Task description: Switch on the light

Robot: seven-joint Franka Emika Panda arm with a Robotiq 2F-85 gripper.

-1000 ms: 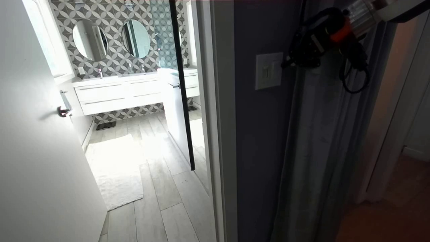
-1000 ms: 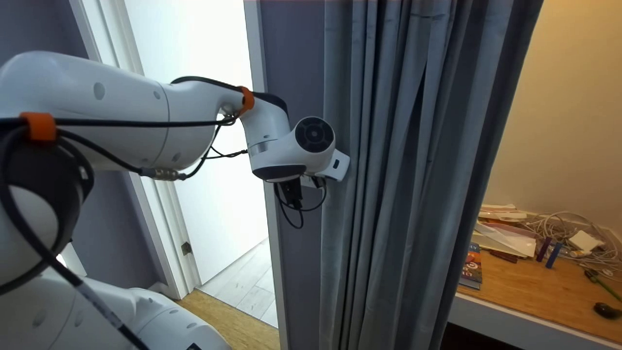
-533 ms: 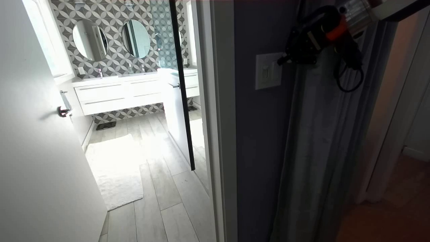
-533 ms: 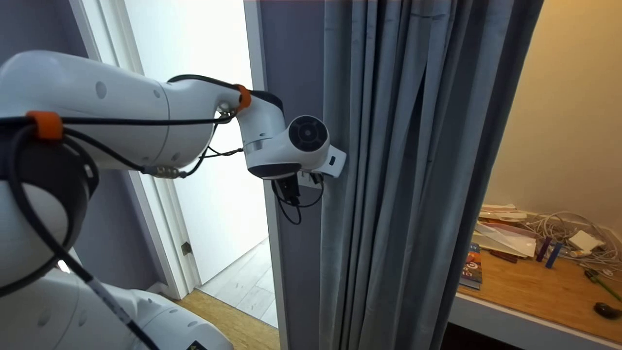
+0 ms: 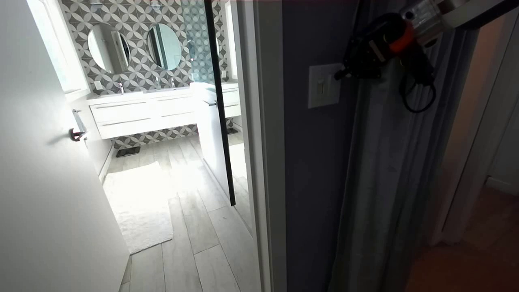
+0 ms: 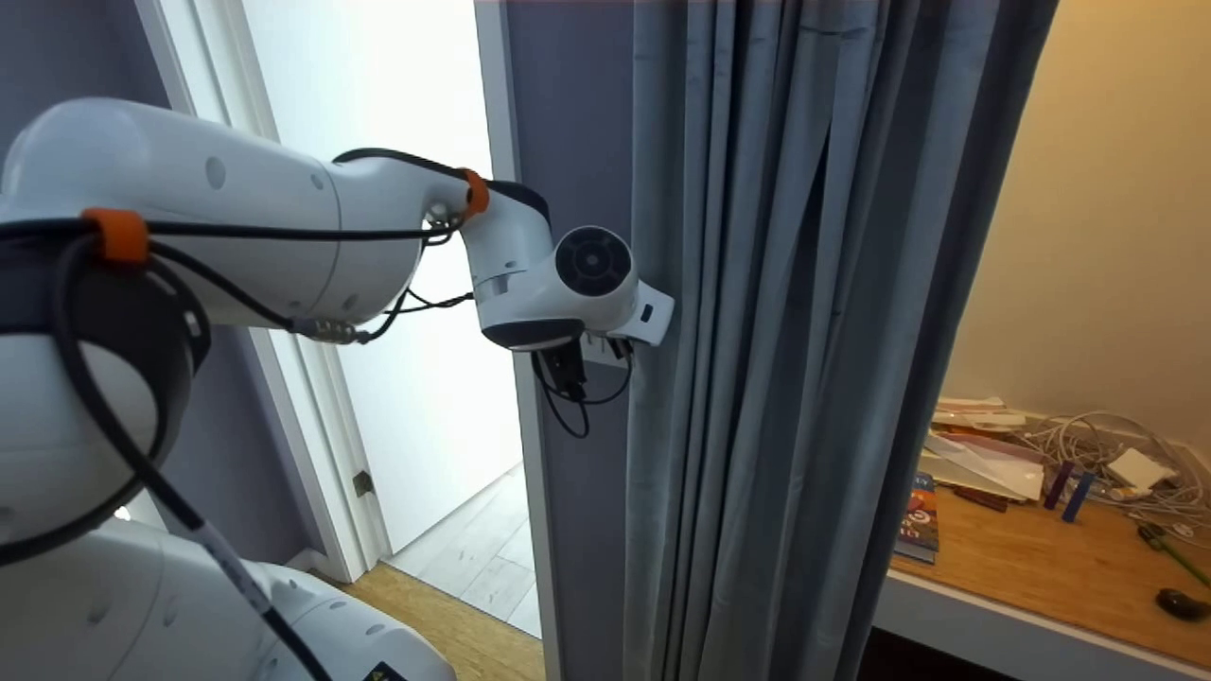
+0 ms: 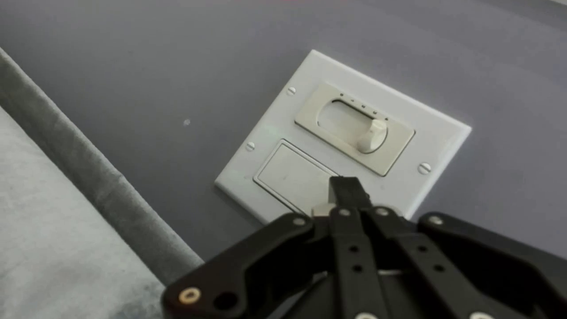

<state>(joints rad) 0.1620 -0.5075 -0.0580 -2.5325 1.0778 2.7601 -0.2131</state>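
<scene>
The light's switch plate (image 7: 328, 155) is whitish and sits tilted on the wall in the wrist view. It bears a flat rocker (image 7: 297, 177) and a beige slider panel with a small knob (image 7: 373, 136) at its lower right end. My gripper (image 7: 350, 192) is shut and empty. Its fingertips overlap the rocker's lower right end; I cannot tell whether they touch it. In an exterior view the plate (image 5: 324, 86) is upright on the dark wall and the gripper (image 5: 340, 74) overlaps its right edge. No lamp is in view.
A grey curtain (image 7: 66, 221) hangs close beside the plate; it also shows in an exterior view (image 6: 757, 426). A door frame (image 5: 269, 162) stands on the plate's other side. A desk (image 6: 1060, 577) with papers and cables is at the far right.
The gripper has moved a little left over the plate's right edge, mostly in the earlier half second. The arm's elbow has shifted slightly right. The gripper's cable loop moved left with it.
</scene>
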